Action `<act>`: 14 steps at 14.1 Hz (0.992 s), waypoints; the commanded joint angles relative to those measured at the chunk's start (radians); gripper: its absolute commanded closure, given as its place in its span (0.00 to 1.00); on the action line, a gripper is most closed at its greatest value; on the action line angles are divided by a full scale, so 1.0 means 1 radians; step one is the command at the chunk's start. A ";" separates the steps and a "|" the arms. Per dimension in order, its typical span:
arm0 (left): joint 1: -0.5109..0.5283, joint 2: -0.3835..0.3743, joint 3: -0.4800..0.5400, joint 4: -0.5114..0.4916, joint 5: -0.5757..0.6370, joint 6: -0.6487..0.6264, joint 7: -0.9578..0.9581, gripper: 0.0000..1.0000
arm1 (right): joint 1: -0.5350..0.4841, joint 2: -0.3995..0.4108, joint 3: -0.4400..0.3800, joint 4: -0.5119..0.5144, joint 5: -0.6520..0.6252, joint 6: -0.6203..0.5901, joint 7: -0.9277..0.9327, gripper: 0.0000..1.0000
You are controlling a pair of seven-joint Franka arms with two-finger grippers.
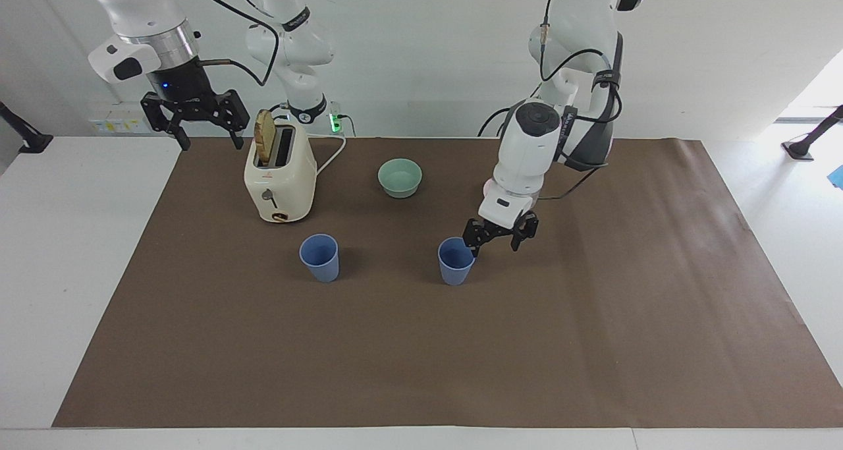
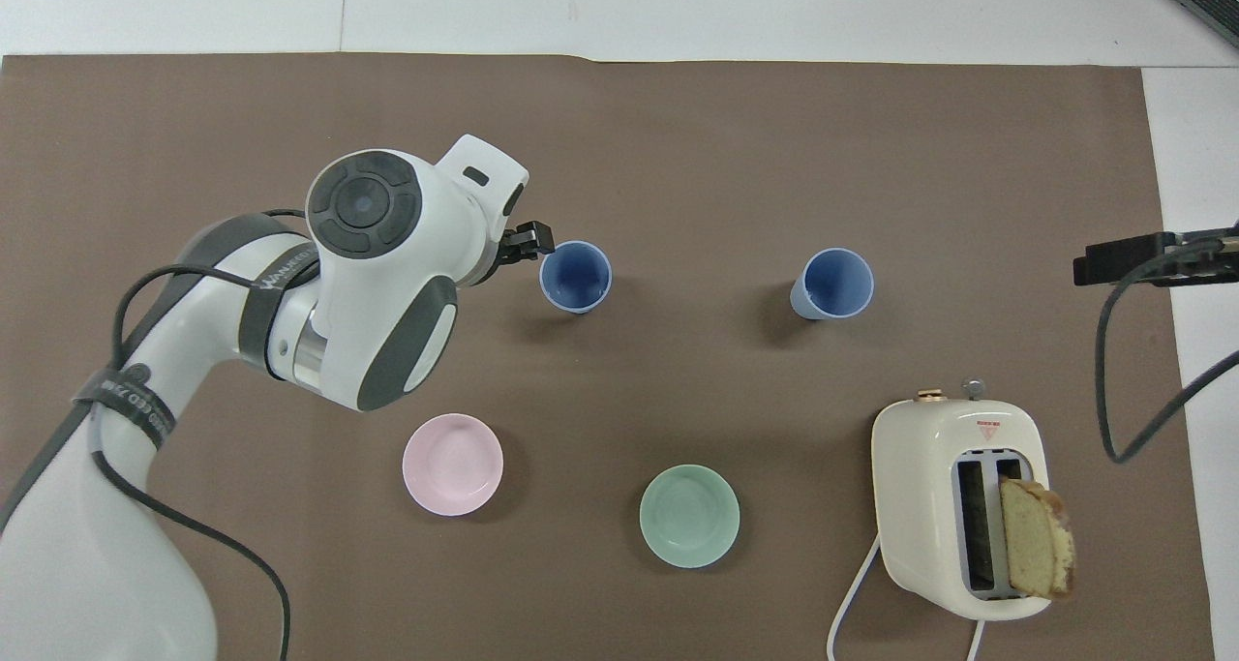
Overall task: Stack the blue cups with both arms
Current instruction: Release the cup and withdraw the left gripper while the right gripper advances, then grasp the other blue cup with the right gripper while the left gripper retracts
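Observation:
Two blue cups stand upright and apart on the brown mat. One cup is near the mat's middle and also shows in the overhead view. The other cup stands toward the right arm's end, farther from the robots than the toaster, and shows in the overhead view. My left gripper is open and empty, just beside the first cup's rim on the left arm's side. The arm mostly hides it in the overhead view. My right gripper is open and waits high beside the toaster.
A cream toaster with a bread slice in one slot stands near the right arm. A mint-green bowl sits near the robots at the mat's middle. A pink bowl sits beside it, toward the left arm's end.

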 commanded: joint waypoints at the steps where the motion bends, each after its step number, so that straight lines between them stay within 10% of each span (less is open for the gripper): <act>1: 0.089 -0.097 -0.009 -0.033 0.015 -0.087 0.114 0.00 | 0.000 -0.019 0.003 -0.041 0.011 0.013 -0.011 0.00; 14: 0.372 -0.292 -0.009 -0.038 -0.005 -0.383 0.632 0.00 | 0.087 0.185 0.003 -0.194 0.013 0.340 0.091 0.00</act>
